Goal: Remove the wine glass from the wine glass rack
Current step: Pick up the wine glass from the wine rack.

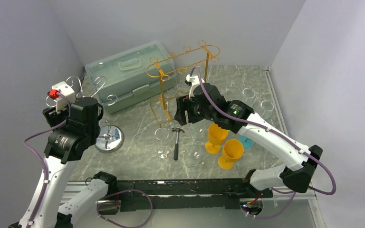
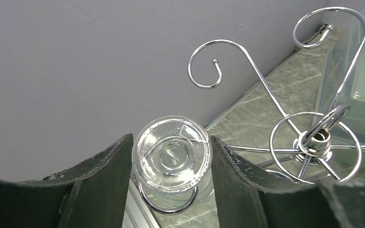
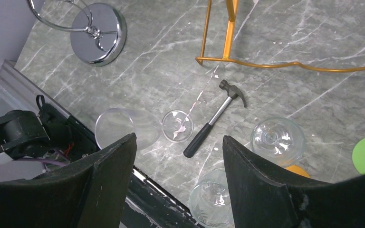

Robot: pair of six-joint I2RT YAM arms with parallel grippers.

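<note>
Nearest to us, just past the arm bases, the grey marbled desk carries a scatter of things. A clear glass stands upright. A small black-handled hammer lies just beside its foot, and other clear glasses stand close by. To the right of these, two orange goblets stand next to each other.

The right jaws hang above this scatter, looking down on it. Their fingers stand wide apart with nothing between them, and they touch nothing.

To the left, the round mirror-bright foot of the wine glass rack sits on the desk, and its chrome wire arms curl up toward the left wall. The left jaws are raised to one of those arms. The wine glass hangs there upside down with its foot turned toward the wrist camera. A chrome loop of the rack shows just under the foot, and the bowl is hidden below. One of the left fingers stands on each side of the foot, and both meet its rim. So we read these jaws as clamped on the foot, with the glass on the rack.

Farther back, a gold wire rack stands mid-desk beyond the right jaws. A pale green lidded box sits behind it near the far wall. More clear glasses stand at the far right.
</note>
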